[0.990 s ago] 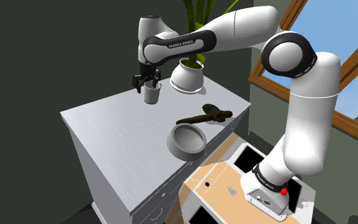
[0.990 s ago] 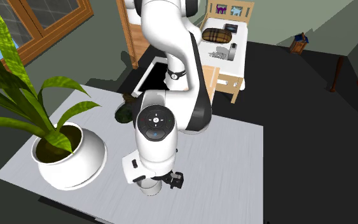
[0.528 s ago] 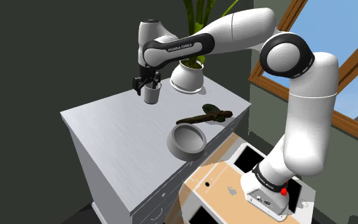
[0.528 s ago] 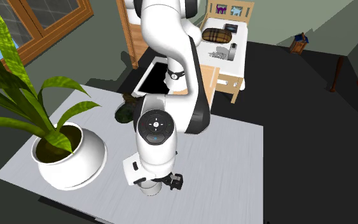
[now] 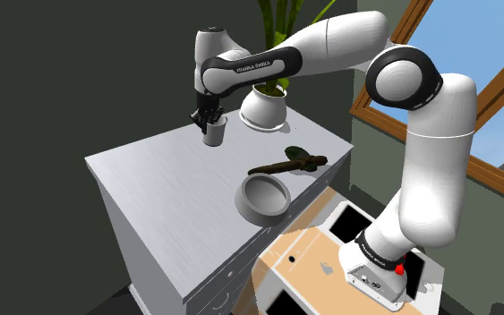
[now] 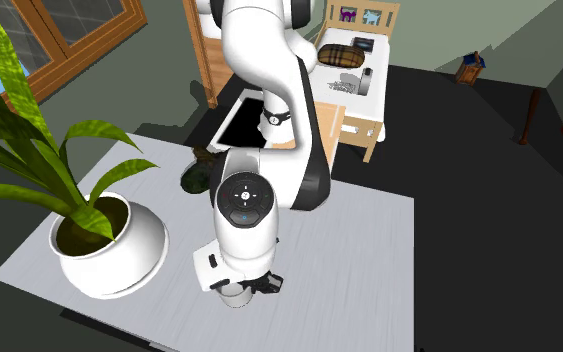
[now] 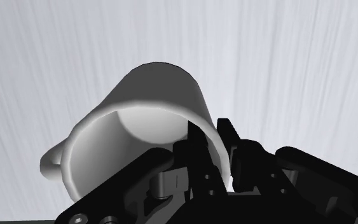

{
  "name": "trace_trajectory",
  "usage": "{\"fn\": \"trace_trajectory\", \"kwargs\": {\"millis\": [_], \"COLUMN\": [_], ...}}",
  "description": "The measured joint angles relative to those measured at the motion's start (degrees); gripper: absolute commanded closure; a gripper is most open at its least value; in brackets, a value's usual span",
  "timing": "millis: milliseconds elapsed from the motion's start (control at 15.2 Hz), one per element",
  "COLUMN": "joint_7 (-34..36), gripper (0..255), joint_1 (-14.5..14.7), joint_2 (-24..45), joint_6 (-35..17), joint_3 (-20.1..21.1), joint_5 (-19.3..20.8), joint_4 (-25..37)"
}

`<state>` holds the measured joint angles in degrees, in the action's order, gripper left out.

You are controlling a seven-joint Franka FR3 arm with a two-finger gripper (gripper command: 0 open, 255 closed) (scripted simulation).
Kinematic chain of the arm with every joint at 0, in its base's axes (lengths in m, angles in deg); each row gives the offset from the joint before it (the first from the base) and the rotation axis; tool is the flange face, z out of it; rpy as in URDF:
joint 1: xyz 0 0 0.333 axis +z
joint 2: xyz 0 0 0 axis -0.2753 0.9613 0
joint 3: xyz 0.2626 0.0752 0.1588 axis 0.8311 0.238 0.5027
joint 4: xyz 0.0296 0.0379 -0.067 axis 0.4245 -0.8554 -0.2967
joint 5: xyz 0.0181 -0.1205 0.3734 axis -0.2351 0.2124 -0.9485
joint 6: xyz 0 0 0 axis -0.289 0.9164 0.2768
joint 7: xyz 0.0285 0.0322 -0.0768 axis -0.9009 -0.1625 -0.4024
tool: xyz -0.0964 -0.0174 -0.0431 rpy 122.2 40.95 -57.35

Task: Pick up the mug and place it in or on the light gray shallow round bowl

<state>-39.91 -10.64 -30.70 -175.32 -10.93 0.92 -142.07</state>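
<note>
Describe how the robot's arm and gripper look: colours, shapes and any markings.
The arm is made of glossy white, rounded tubular links with dark grey bands at the joints. One dark band bears pale lettering, FRANKA EMIKA. A round dark cap with small pale marks closes one joint. The gripper is all black and blocky, with two narrow fingers. No loose cables show.

It looks like a home room: potted plant (image 6: 109, 245) on a white drawer cabinet (image 5: 151, 174), wood-framed window (image 5: 496, 125), small bed (image 6: 354, 108) w/ household things.
</note>
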Motion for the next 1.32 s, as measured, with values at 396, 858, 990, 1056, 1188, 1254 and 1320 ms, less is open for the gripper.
{"fn": "trace_trajectory", "kwargs": {"millis": [396, 858, 990, 1056, 1188, 1254, 1320], "joint_7": [0.0, -0.7, -0.8, -0.9, -0.9, -1.0, -1.1], "gripper": [255, 255, 255, 255, 255, 255, 255], "joint_1": [0.0, -0.1, -0.1, -0.1, 0.0, 0.1, 0.0], "joint_2": [-0.1, -1.6, -2.4, -2.4, -2.7, -2.9, -3.0], "joint_6": [0.3, 4.5, 5.6, 6.4, 7.8, 8.6, 9.3], "joint_3": [0.0, 0.2, 0.3, 0.3, 0.4, 0.4, 0.4], "joint_5": [0.0, -0.5, -0.7, -0.7, -0.8, -0.9, -0.9], "joint_4": [0.2, 2.9, 3.3, 4.0, 5.2, 5.9, 6.3]}}
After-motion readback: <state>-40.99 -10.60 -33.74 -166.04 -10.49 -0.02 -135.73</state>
